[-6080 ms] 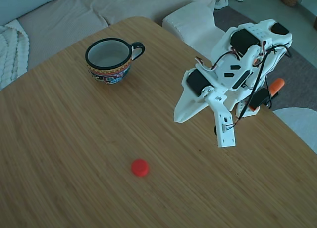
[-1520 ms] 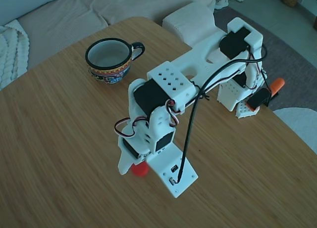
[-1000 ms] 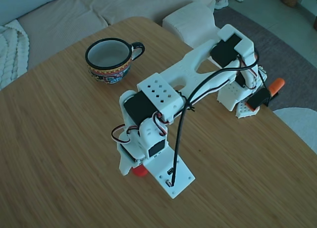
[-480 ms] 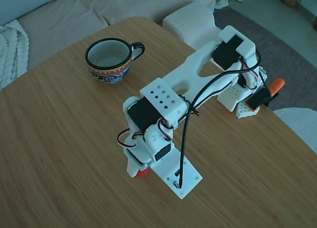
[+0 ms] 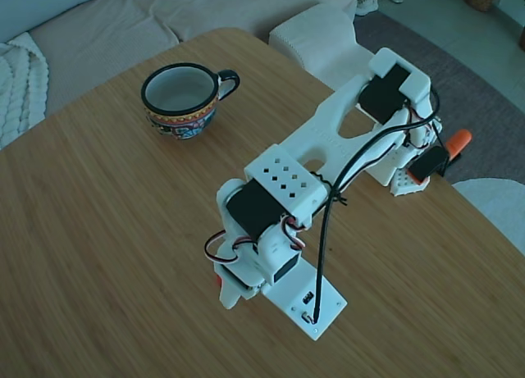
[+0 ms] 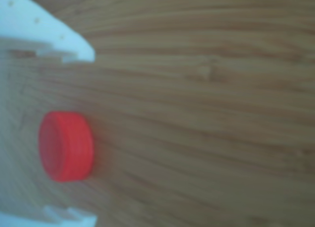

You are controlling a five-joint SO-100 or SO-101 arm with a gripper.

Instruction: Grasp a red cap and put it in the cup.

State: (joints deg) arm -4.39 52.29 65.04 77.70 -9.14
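While pincer (image 6: 74, 138) stands open astride red cap (image 6: 66, 146) on table (image 5: 98, 230), nothing gripped yet. Advise: centre cap, close squarely on ribbed edge, then lift toward cup (image 5: 182, 99).

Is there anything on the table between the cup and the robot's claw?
No, only bare wooden table lies between the cup and the claw in the fixed view.
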